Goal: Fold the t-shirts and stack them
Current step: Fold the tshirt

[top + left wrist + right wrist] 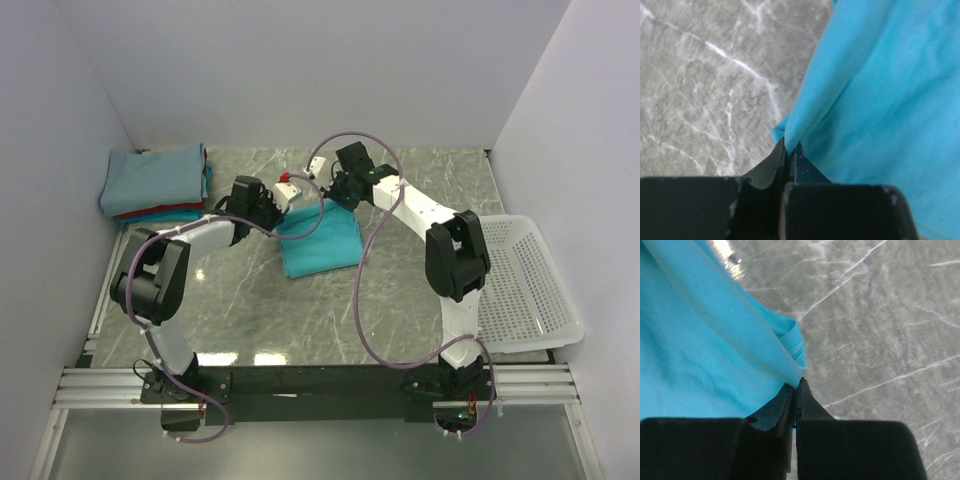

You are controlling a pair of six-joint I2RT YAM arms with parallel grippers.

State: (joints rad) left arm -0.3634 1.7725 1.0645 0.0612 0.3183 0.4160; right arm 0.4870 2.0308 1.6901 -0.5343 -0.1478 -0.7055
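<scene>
**Figure. Two-arm rig at a grey marbled table (300, 320): overhead view and both wrist views.**

(a) Overhead view. The turquoise t-shirt (322, 250) lies near the middle of the table as a rough rectangle. Its near part is flat on the surface and its far edge sits under the two wrists. Both arms reach inward over that far edge, the left arm at the left corner and the right arm at the right corner. The stack of folded t-shirts (155, 182) sits in the far left corner of the table against the side wall, well apart from the turquoise one. Its top layer is dusty grey-blue, with a red strip and a blue layer showing beneath. The white mesh basket (530, 300) stands at the table's right edge, just beside the right arm.

(b) Left wrist view. The left claw (789, 146) is closed on an edge of the turquoise cloth. The two dark fingertips meet with the fabric pinched between them. The cloth spreads up and to the right (bare marble fills the left half of the view).

(c) Right wrist view. The right claw (796, 384) is likewise clamped on the shirt's edge, with a small folded corner visible just above the tips. The cloth spreads to the left and the table shows on the right.
</scene>
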